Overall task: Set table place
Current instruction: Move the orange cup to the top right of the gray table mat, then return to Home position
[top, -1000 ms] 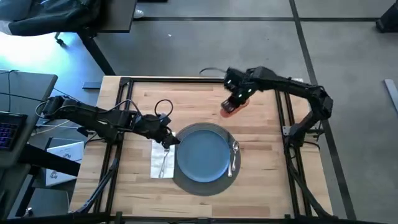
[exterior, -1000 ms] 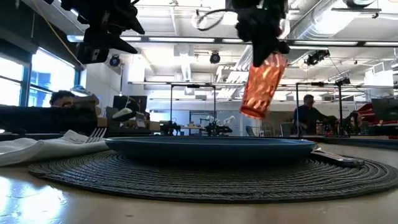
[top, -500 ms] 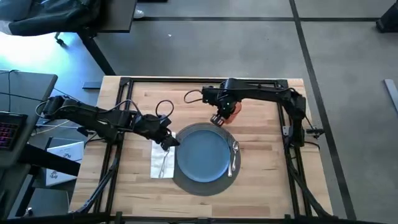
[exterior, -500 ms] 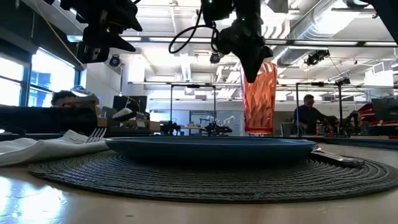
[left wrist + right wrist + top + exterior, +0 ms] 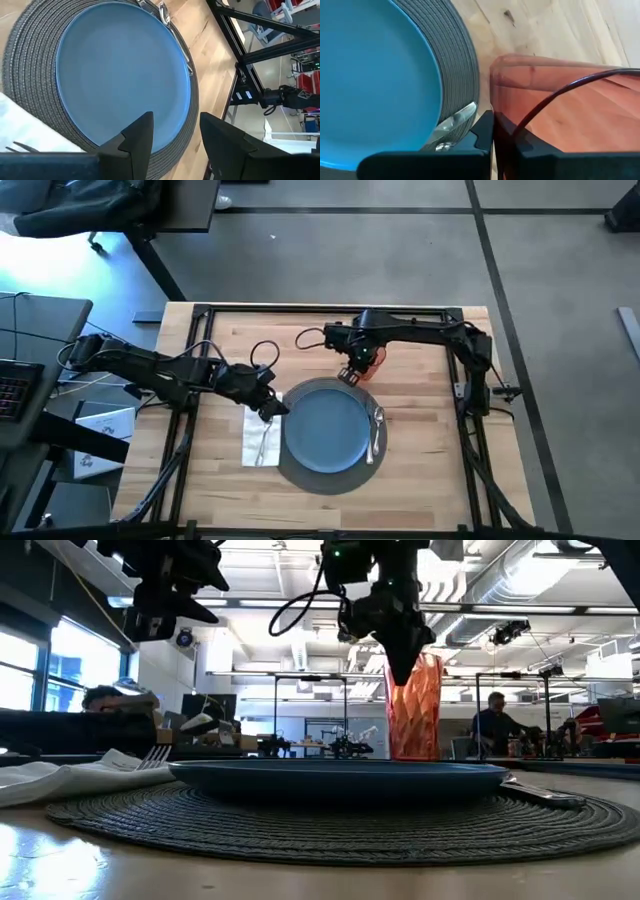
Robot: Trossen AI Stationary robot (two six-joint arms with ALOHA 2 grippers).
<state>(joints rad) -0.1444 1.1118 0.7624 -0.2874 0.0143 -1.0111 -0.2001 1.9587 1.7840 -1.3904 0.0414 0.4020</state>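
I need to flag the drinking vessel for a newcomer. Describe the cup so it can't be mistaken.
On the wooden table, find the round blue plate on its grey mat. Just beyond the mat's far right edge, the right gripper clamps the cup, upright. It is the only translucent orange, ribbed thing there.

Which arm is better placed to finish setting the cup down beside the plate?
The right. Its gripper already grips the orange cup, upright just beyond the mat. The left gripper hangs empty over the napkin, jaws open.
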